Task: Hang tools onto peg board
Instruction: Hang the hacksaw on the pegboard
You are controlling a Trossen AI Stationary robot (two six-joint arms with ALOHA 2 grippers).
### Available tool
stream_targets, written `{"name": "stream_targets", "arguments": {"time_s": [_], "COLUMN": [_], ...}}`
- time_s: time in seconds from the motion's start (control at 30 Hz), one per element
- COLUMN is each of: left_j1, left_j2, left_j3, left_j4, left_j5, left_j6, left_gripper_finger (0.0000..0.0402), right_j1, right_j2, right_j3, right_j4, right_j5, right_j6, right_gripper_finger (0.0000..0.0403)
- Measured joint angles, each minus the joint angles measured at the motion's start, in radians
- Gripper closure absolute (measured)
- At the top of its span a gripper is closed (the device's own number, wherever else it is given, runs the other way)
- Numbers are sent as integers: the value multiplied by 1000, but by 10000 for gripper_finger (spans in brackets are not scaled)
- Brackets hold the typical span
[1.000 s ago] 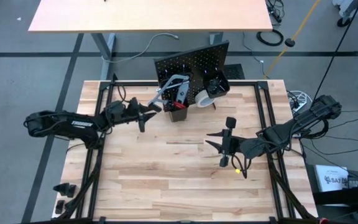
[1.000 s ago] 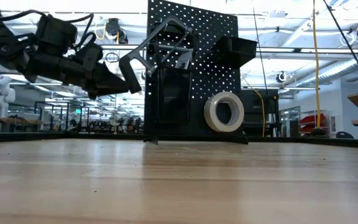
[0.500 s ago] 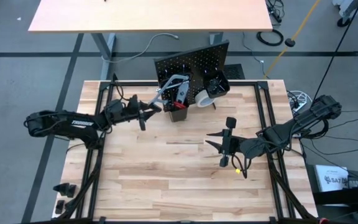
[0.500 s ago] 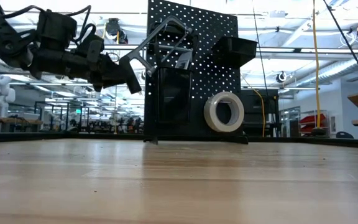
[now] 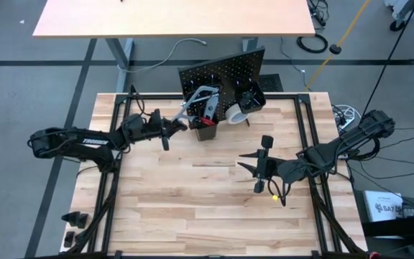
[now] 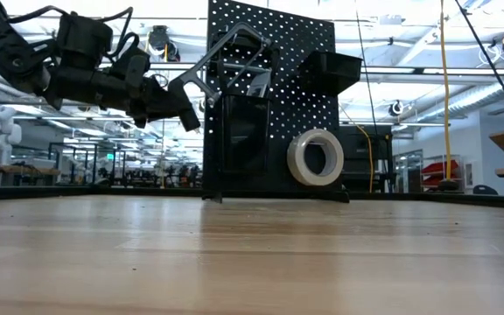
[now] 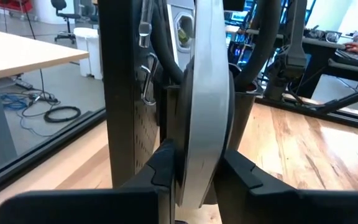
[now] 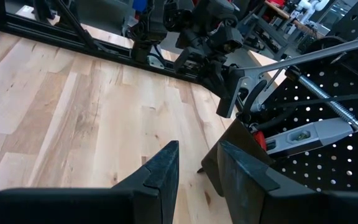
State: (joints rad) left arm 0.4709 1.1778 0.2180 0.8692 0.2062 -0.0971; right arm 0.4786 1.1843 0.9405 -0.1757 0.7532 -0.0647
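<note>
While the right end effector (image 5: 258,167) waited narrow at mid-bench, the left end effector (image 5: 176,126) pinched the grey clamp (image 5: 195,100) by the board (image 5: 225,72), just left of it.

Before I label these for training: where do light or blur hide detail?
Low view: bright ceiling lights silhouette the peg board and left gripper. Left wrist view: the grey bar clamp looms close and soft. High view: evenly lit.
</note>
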Motion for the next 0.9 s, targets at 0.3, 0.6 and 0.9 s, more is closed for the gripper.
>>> {"name": "stream_targets", "arguments": {"time_s": [0.3, 0.6, 0.9], "left_j1": [1, 0, 1], "left_j2": [-94, -252, -329], "left_j3": [0, 177, 620], "left_j4": [-27, -547, -1148], "left_j5": [0, 47, 19], "left_j6": [7, 48, 108], "left_gripper_finger": [332, 335, 335], "right_j1": [0, 0, 0], "right_j2": [0, 0, 0], "right_j3": [0, 0, 0], "right_j4": [0, 0, 0], "right_j5": [0, 0, 0], "right_j6": [0, 0, 0], "right_gripper_finger": [300, 300, 300]}}
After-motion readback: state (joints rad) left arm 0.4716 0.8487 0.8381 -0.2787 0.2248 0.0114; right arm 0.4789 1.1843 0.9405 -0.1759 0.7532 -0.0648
